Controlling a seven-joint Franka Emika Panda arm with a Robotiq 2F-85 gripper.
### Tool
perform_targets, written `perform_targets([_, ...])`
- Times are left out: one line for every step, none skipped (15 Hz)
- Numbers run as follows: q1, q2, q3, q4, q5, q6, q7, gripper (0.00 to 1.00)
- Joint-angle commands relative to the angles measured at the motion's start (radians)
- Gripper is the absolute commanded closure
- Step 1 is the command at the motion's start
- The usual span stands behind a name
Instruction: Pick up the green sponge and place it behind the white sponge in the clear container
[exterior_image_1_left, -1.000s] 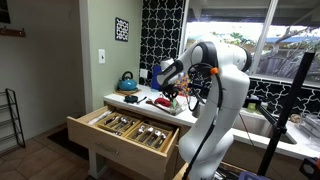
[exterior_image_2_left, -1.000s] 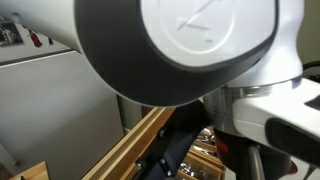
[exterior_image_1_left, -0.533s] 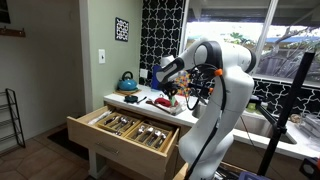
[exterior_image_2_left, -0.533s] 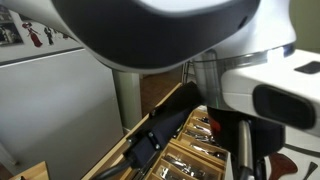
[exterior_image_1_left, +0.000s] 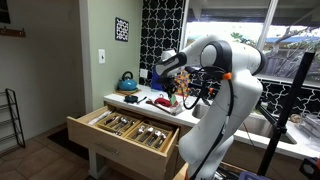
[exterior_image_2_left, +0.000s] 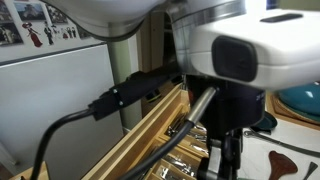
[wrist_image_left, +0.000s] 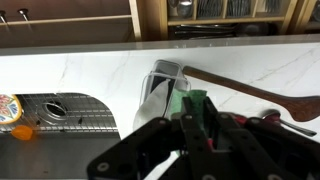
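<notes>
Green sponge (wrist_image_left: 197, 102) looks pinched in the gripper (wrist_image_left: 197, 120), right over the clear container (wrist_image_left: 160, 85) mid-bench. A wooden spoon (wrist_image_left: 255, 93) runs from the container toward the right edge, and the sink (wrist_image_left: 55, 112) takes the near left corner. Bare counter (wrist_image_left: 80, 65) lines the far edge.

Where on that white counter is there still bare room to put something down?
Bare: the white marble countertop between the steel sink and the clear plastic container, and the strip behind that container. Crowded: right of the container in the wrist view, where a long brown wooden utensil lies, and over it, where the gripper holds the bright green sponge.
</notes>
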Motion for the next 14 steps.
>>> perform_targets([-0.008,-0.023,0.007,0.007,0.045,-0.097,0.050,0.97])
perform_targets([-0.010,-0.024,0.006,0.008,0.047,-0.117,0.061,0.97])
perform_targets([-0.011,-0.024,0.005,0.010,0.049,-0.141,0.076,0.97])
perform_targets([-0.012,-0.024,0.005,0.010,0.044,-0.158,0.088,0.97])
perform_targets([-0.014,-0.024,0.008,0.008,0.030,-0.172,0.103,0.97])
perform_targets([-0.014,-0.023,0.010,0.007,0.019,-0.184,0.116,0.97])
perform_targets([-0.016,-0.025,0.015,0.001,-0.008,-0.187,0.125,0.97])
perform_targets([-0.018,-0.026,0.018,-0.002,-0.031,-0.191,0.135,0.97])
perform_targets([-0.017,-0.027,0.018,-0.005,-0.043,-0.199,0.139,0.97])
perform_targets([-0.017,-0.026,0.018,-0.008,-0.061,-0.201,0.146,0.97])
perform_targets([-0.015,-0.025,0.014,-0.012,-0.069,-0.201,0.141,0.97])
perform_targets([-0.013,-0.022,0.010,-0.015,-0.073,-0.200,0.135,0.97])
perform_targets([-0.013,-0.016,0.008,-0.018,-0.078,-0.201,0.134,0.97])
perform_targets([-0.013,-0.012,0.006,-0.020,-0.080,-0.201,0.134,0.97])
